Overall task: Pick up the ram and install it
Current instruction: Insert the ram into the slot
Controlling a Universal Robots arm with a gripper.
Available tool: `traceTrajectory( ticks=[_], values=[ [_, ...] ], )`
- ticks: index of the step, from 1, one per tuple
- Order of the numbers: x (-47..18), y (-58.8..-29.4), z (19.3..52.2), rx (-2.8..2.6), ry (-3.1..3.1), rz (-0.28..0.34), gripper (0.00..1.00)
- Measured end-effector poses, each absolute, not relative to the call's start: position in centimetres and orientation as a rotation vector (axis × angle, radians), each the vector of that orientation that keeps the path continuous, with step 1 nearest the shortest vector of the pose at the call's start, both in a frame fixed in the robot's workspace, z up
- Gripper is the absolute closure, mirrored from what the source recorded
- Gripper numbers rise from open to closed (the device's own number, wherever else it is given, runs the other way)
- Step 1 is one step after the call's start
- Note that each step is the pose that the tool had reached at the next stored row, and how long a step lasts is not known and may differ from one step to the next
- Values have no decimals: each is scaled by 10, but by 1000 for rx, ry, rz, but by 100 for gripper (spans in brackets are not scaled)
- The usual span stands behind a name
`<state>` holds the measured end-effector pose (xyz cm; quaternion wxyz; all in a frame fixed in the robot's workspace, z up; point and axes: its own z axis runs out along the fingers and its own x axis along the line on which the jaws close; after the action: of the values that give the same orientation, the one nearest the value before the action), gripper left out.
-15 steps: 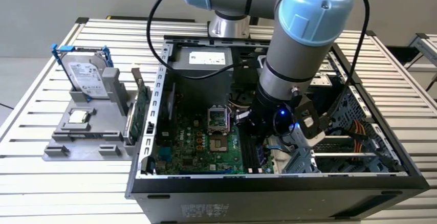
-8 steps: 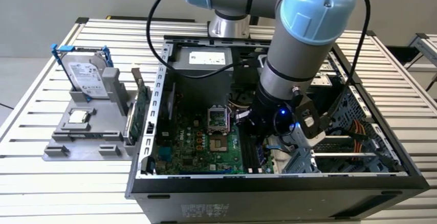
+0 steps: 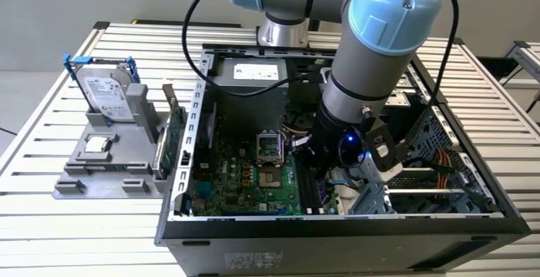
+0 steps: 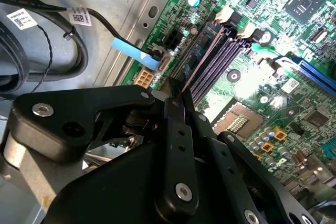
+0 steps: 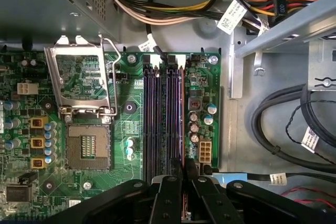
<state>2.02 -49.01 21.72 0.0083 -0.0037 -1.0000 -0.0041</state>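
One stick of ram is what I've got clamped in my gripper right now, fingers pinched together around its middle. In both wrist views you basically see it edge-on as a thin coppery line running away from the fingertips. It's lined up along the dark purple memory slots, over the one closest to the motherboard's edge, next to the little white connector. Honestly can't tell whether it's already down in the slot or just above it. In the second wrist view the ram runs from the gripper along that same slot. The open CPU socket, its metal frame flipped up, sits on the other side of the slots. In the exterior view my gripper is down inside the open PC case, right of centre in the frame, over the right part of the green motherboard. The case lies on a slatted tabletop. At the left of that frame a grey fixture carries a hard drive standing up, a small silver processor chip and a green expansion card on edge.
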Motion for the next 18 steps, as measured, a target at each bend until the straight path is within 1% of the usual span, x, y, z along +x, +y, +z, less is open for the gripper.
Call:
traceTrajectory(
  ticks=[18],
  values=[
    [20, -488, 215, -65, -3122, -13, 100]
  ],
)
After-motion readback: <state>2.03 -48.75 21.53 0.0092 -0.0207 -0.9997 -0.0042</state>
